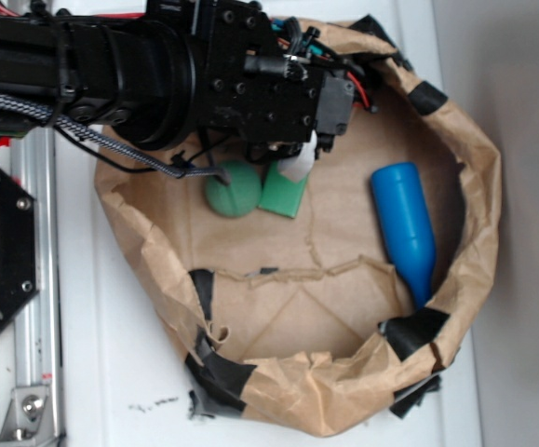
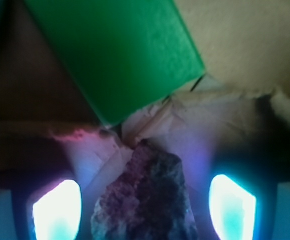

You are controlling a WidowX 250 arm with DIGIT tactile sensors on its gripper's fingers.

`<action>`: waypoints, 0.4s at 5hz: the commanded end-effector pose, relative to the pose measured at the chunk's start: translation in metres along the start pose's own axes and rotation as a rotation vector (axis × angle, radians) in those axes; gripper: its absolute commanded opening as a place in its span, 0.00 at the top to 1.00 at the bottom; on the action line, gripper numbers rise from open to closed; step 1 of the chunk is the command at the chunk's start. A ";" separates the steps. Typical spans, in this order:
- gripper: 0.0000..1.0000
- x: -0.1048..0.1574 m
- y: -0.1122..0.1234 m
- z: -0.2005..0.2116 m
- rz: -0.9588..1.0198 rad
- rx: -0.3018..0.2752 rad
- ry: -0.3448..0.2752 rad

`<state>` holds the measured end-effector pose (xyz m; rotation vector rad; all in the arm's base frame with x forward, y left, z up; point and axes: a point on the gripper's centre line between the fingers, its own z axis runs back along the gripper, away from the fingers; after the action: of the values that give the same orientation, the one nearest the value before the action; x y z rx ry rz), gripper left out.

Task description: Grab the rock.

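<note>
In the wrist view the rock [image 2: 147, 200], a rough dark brown-grey lump, lies on brown paper between my two glowing fingertips [image 2: 57, 210]. My gripper [image 2: 145, 212] is open and straddles the rock, with a gap showing on each side of it. In the exterior view my gripper [image 1: 295, 158] is lowered into the paper bag at its far side, by the upper right end of the green block. The rock is hidden under the gripper there.
A dimpled green ball [image 1: 235, 189] and a flat green block [image 1: 285, 194] lie right beside the gripper; the block also shows in the wrist view [image 2: 114, 55]. A blue bottle [image 1: 405, 228] lies to the right. The crumpled bag wall [image 1: 478, 186], patched with black tape, rings everything.
</note>
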<state>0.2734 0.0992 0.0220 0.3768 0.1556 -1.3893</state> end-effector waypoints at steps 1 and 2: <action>0.00 -0.022 0.000 -0.001 0.063 0.023 0.065; 0.00 -0.022 -0.003 -0.012 0.056 -0.007 0.076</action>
<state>0.2713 0.1138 0.0178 0.4068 0.2278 -1.3598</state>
